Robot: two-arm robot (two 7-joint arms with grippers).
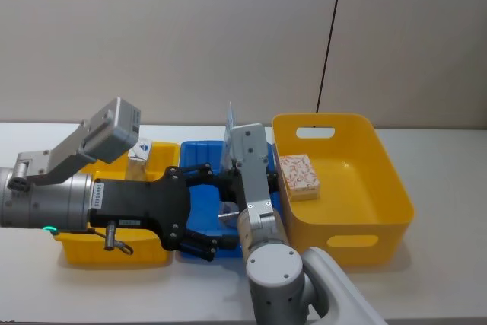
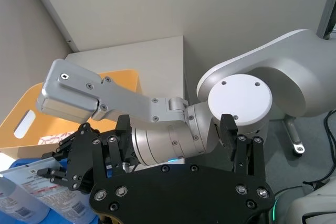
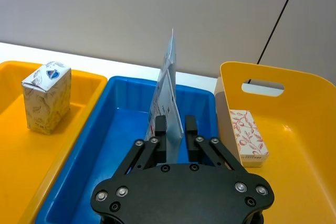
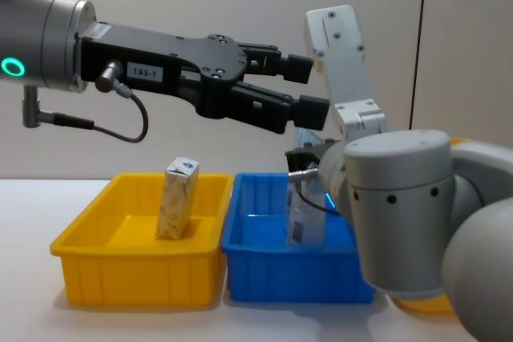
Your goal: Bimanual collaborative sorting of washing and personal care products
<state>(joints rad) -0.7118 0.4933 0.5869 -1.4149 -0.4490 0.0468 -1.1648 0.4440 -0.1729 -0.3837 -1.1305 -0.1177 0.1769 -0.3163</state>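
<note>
"Where's the pale-blue tube (image 3: 167, 90)?"

"Centre frame, upright in the blue bin (image 3: 105, 150), its lower end pinched in the right gripper (image 3: 176, 129). The left gripper (image 4: 300, 86) hangs spread and empty just above it."

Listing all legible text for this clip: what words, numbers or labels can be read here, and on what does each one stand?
"183-1": white sticker on the left gripper arm, chest view.
Pale-blue tube, held by the right gripper over the blue bin: print too small to read.
Beige speckled carton in the left yellow bin: a blue logo, wording unreadable.
White box with red leaf print in the right yellow bin: end label unreadable.
</note>
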